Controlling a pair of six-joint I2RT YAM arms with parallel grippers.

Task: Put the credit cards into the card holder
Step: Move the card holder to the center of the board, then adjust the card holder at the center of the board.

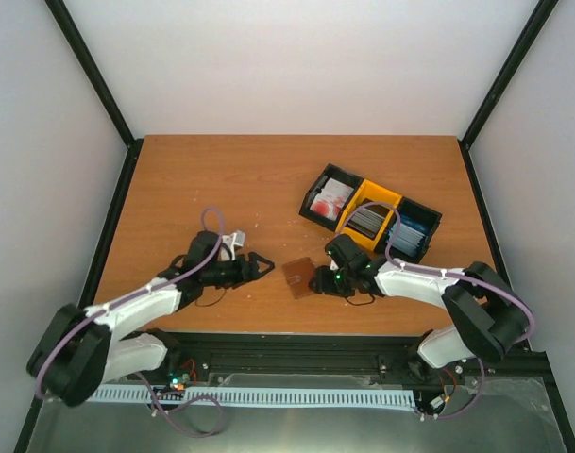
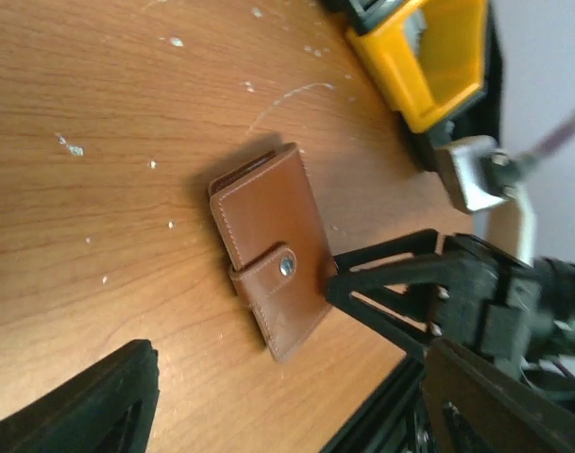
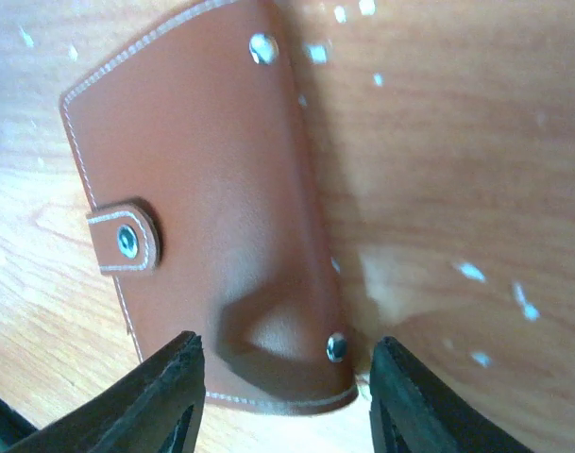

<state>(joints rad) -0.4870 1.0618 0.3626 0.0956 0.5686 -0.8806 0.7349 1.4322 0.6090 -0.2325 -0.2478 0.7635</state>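
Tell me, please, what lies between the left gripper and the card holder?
Only bare table, flecked with white specks, separates the left gripper from the card holder; both the top external and left wrist views show it.

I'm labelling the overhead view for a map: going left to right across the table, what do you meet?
left gripper → card holder → right gripper → yellow bin → right-hand black bin

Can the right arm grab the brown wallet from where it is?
Probably yes. The right gripper is open with one finger over the card holder and the other just past its edge, and nothing else is in the way.
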